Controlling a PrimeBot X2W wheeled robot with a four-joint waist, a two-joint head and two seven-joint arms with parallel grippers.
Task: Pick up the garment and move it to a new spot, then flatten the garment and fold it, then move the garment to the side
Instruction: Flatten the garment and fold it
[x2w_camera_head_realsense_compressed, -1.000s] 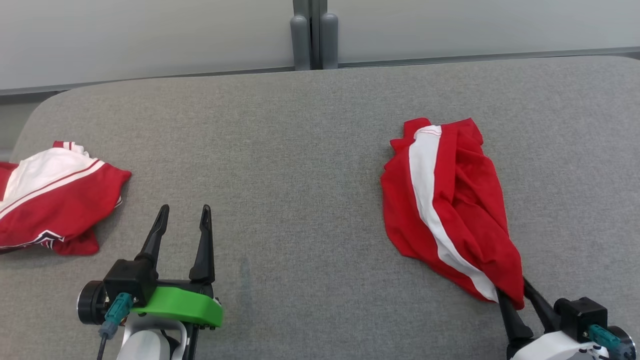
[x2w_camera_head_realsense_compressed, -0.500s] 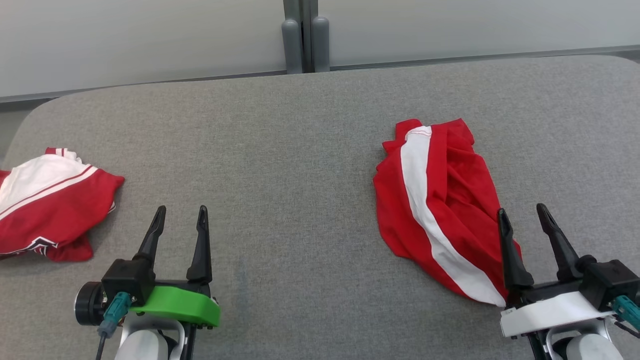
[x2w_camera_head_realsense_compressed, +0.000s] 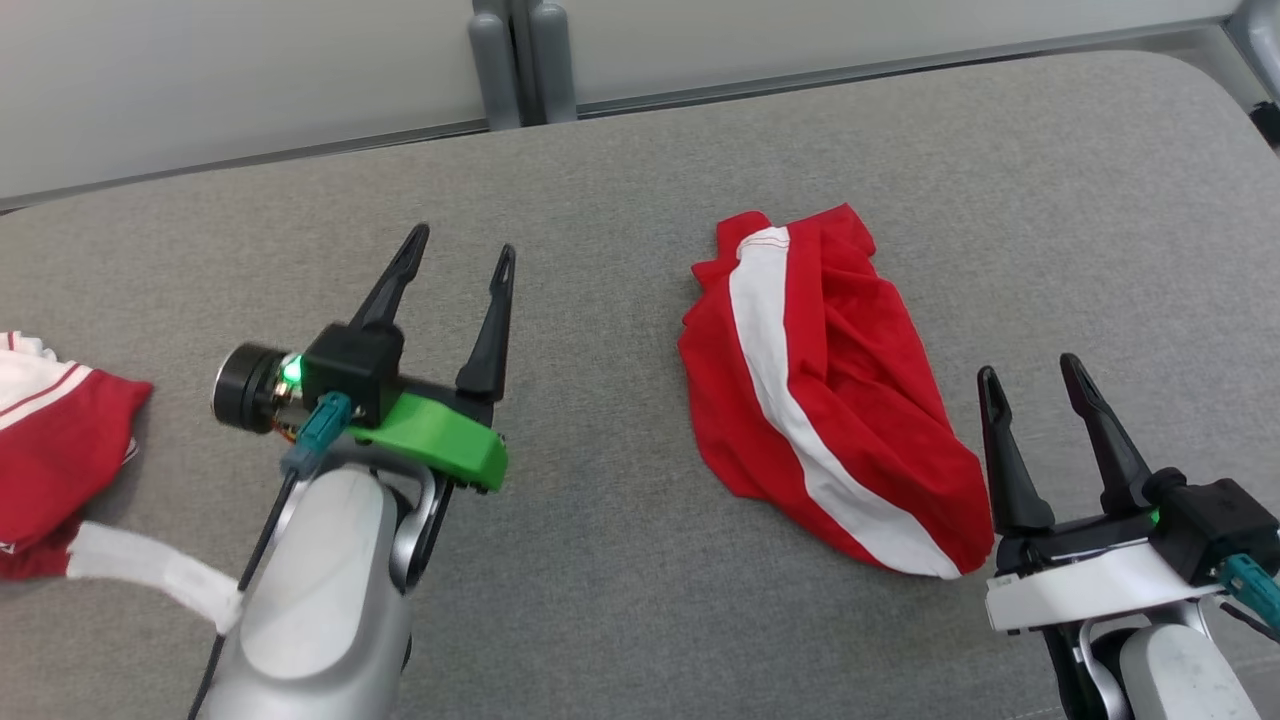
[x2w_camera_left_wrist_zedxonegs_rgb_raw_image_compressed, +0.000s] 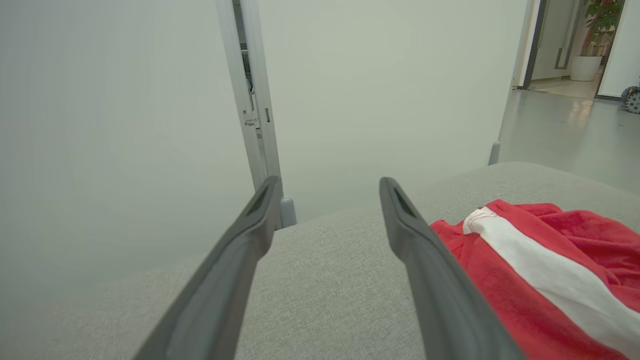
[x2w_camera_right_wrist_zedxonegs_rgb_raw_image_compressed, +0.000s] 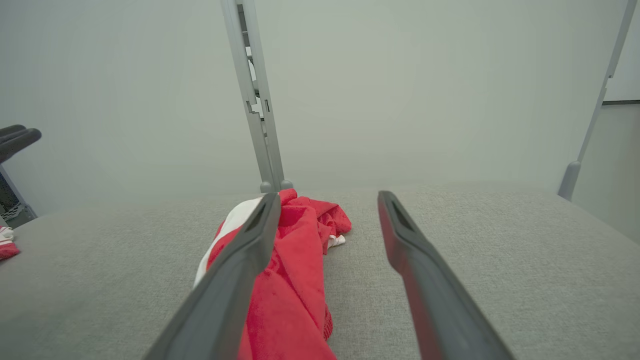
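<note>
A crumpled red garment (x2w_camera_head_realsense_compressed: 830, 400) with a broad white stripe (x2w_camera_head_realsense_compressed: 790, 400) lies on the right half of the grey fabric surface (x2w_camera_head_realsense_compressed: 620, 560), about midway between the far edge and the near edge. Its long axis slants from a bunched end nearer the far edge to a rounded end nearer the near right corner. The right gripper (x2w_camera_head_realsense_compressed: 1028, 365) sits toward the near right corner, just beside that rounded end, with its fingers (x2w_camera_head_realsense_compressed: 1008, 470) spread apart and holding nothing. In the right wrist view the cloth shows behind the left finger and in the left part of the gap, and bare surface shows in the rest of the gap between the two. Whether that finger touches the cloth cannot be told. The left gripper (x2w_camera_head_realsense_compressed: 464, 240) hangs above the left half of the surface, well apart from the garment. Its fingers (x2w_camera_head_realsense_compressed: 492, 330) are also parted and empty, pointing toward the far edge. A white strap (x2w_camera_head_realsense_compressed: 150, 575) hangs from its forearm. A second red-and-white garment (x2w_camera_head_realsense_compressed: 50, 440) lies bunched at the left edge of the surface. Beyond the far edge stands a pale partition (x2w_camera_head_realsense_compressed: 250, 80) with a grey post (x2w_camera_head_realsense_compressed: 520, 60).
</note>
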